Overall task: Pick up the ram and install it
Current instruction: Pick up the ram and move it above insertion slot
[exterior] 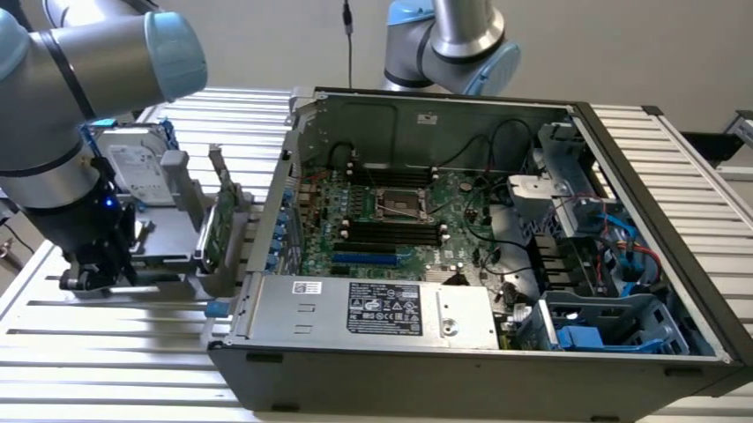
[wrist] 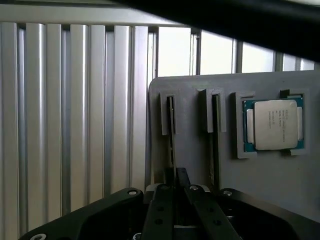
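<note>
At the grey holder (wrist: 200, 87): the gripper (wrist: 175, 184) is low over the plate, at the middle of the slot that is farther from the processor chip (wrist: 272, 124).
Jaws: almost fully closed; the two black fingers (wrist: 161, 210) come together on the thin edge of the ram (wrist: 171, 130) (the contact point itself is partly covered by the fingers).
Ram: it stands on its edge in its slot in the holder, dark and narrow, with its middle between the fingers.
Second stick (wrist: 215, 135): on its edge in the neighbouring slot, between the ram and the processor chip, apart from the fingers.
Processor chip: it lies flat in a square pocket of the holder, metal lid up.
Arm: it reaches down at the exterior view's left; there the gripper (exterior: 94, 275) is down at the holder (exterior: 165, 242), which stands on the slatted table (exterior: 118, 352) just beside the computer case (exterior: 412, 110).
Hard drive (exterior: 127, 167): upright on the holder, close to the arm.
Expansion card (exterior: 224, 225): green, upright on the holder, between the gripper and the case.
Computer case: open on top, at the exterior view's right of the holder.
Memory slots (exterior: 389, 233): long and black on the board inside the case, well apart from the gripper.
Power supply (exterior: 365, 308): grey box with a label, at the near side of the case.
</note>
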`<state>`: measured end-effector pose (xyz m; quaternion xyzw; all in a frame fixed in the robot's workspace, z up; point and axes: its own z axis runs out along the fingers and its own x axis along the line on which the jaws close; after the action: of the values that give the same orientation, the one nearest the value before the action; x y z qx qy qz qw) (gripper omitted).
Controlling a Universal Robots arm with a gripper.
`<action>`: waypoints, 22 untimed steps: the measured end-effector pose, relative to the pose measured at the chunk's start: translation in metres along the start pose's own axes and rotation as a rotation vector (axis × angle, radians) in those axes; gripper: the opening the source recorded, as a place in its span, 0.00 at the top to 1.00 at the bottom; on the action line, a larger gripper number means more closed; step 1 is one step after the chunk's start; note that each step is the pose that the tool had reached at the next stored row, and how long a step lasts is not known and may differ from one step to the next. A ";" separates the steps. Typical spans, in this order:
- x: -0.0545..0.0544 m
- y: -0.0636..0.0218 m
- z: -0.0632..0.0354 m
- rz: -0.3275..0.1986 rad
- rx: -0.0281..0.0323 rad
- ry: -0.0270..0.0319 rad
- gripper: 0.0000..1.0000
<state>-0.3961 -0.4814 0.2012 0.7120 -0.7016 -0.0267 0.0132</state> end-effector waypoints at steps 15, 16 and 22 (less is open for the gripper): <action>-0.001 0.0013 -0.0491 0.001 -0.0027 -0.0001 0.86; -0.001 0.0012 -0.0536 0.001 -0.0031 0.0000 0.86; -0.002 -0.0008 -0.0811 0.001 -0.0042 0.0000 0.86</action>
<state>-0.3907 -0.4814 0.2822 0.7116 -0.7019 -0.0281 0.0147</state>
